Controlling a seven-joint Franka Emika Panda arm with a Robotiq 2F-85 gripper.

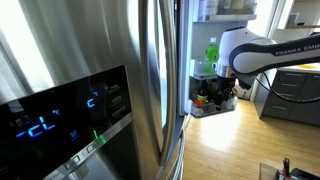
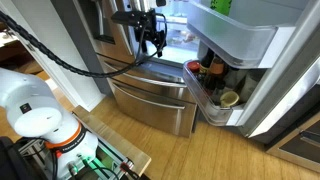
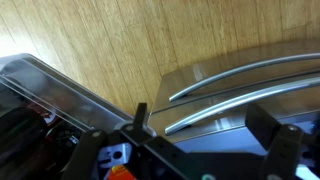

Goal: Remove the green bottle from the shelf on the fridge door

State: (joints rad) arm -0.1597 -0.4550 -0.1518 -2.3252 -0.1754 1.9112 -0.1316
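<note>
The green bottle (image 2: 220, 6) stands in the shelf (image 2: 235, 38) on the fridge door (image 2: 290, 75), at the top right of an exterior view. Only a bit of it shows there. A lower bin (image 2: 205, 100) holds small dark bottles and jars. The gripper (image 2: 152, 35) hangs at the top middle, left of the bottle and not touching it. In the wrist view its fingers (image 3: 140, 115) are spread wide with nothing between them, above the wood floor (image 3: 110, 40).
</note>
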